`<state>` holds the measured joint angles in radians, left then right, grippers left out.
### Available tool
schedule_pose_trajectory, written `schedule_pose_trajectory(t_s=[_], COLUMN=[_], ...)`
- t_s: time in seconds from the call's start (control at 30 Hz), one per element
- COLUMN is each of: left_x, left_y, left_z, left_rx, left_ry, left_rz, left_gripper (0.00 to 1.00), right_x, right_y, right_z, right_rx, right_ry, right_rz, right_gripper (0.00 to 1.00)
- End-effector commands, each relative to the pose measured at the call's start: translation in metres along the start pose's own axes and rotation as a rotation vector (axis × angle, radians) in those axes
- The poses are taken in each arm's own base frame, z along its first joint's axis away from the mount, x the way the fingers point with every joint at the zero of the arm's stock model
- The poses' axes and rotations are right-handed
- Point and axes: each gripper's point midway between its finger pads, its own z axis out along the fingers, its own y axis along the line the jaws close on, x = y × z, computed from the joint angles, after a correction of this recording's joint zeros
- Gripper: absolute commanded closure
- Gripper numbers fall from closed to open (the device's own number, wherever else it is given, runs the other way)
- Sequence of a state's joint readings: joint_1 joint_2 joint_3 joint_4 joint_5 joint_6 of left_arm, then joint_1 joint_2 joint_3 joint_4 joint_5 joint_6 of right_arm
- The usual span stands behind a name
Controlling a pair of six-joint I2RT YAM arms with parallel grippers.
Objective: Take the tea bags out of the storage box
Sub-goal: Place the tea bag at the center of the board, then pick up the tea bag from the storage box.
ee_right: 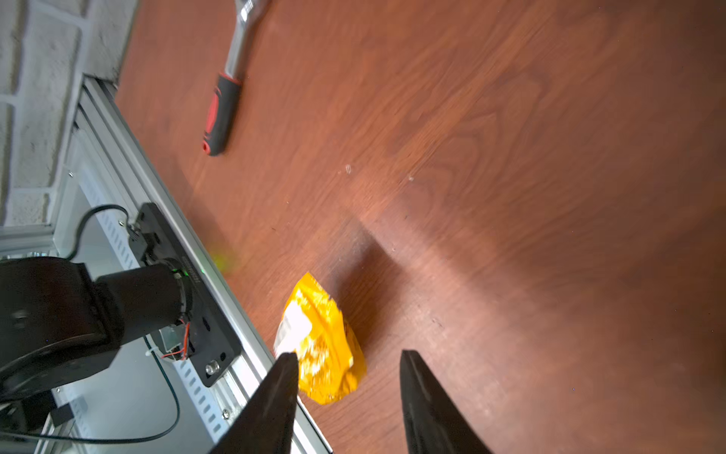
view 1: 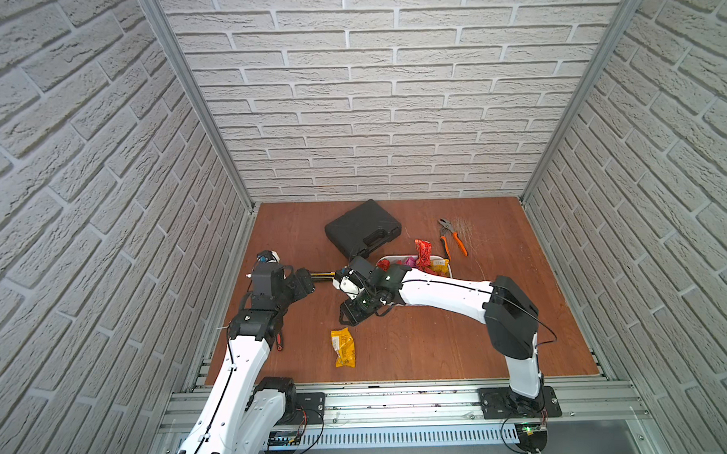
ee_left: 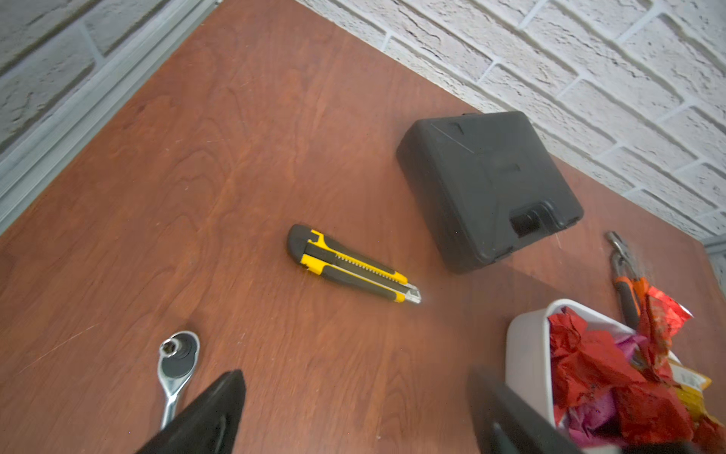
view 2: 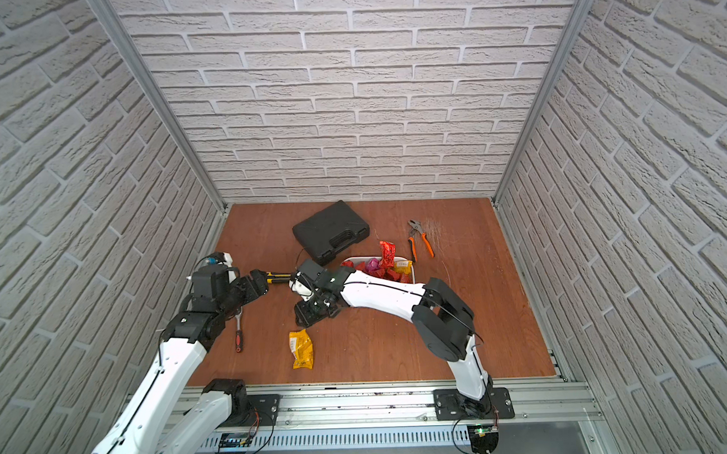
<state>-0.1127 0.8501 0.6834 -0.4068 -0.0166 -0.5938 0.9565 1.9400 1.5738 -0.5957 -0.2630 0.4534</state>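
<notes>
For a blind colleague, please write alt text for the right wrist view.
A yellow tea bag lies on the brown wooden table just beyond the open right tool, which holds nothing. Farther off lies a ratchet wrench with a red and black handle.

A yellow-and-black utility knife (ee_left: 351, 263) is lying flat on the desk (ee_left: 196, 188), near a closed black case (ee_left: 487, 188). The storage box (ee_left: 526, 346) is holding crumpled red and pink tea bags (ee_left: 601, 369). The left gripper (ee_left: 357, 377) is standing with its jaws wide apart, a ratchet head (ee_left: 176, 361) lying beside one finger.
</notes>
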Motion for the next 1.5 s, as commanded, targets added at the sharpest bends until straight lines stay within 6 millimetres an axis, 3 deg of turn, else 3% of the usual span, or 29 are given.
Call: schedule_pose_trajectory(t_s=[0.0,0.17,0.27,0.53,0.73,0.9,1.1,1.33,1.47], left_x=[-0.013,0.000,0.013,0.064,0.083,0.079,0.070,0.068,0.079], left_y=[-0.037,-0.082,-0.114,-0.183,-0.206,-0.216,-0.199,-0.163,-0.162], left_z=[0.003,0.010,0.011,0.021,0.040,0.047,0.057,0.075,0.082], left_rx=[0.150,0.271,0.353,0.511,0.525,0.526,0.445,0.376,0.386], left_ry=[-0.022,0.027,0.047,0.201,0.303,0.285,0.295,0.365,0.419], left_rz=[0.085,0.245,0.373,0.714,0.750,0.672,0.539,0.299,0.266], left_gripper=[0.08,0.09,0.09,0.12,0.14,0.14,0.15,0.21,0.23], right_x=[-0.021,-0.026,-0.021,0.021,0.058,0.082,0.074,0.065,0.068], right_y=[-0.011,-0.051,-0.086,-0.155,-0.199,-0.220,-0.233,-0.247,-0.255], right_z=[-0.051,-0.098,-0.131,-0.182,-0.215,-0.215,-0.193,-0.162,-0.155], right_rx=[0.093,0.283,0.428,0.609,0.710,0.759,0.738,0.699,0.716], right_ry=[-0.142,-0.231,-0.290,-0.309,-0.303,-0.217,-0.144,-0.051,-0.015], right_rz=[-0.030,0.023,0.096,0.284,0.440,0.475,0.479,0.492,0.505], right_gripper=[0.48,0.49,0.49,0.49,0.43,0.33,0.32,0.39,0.45])
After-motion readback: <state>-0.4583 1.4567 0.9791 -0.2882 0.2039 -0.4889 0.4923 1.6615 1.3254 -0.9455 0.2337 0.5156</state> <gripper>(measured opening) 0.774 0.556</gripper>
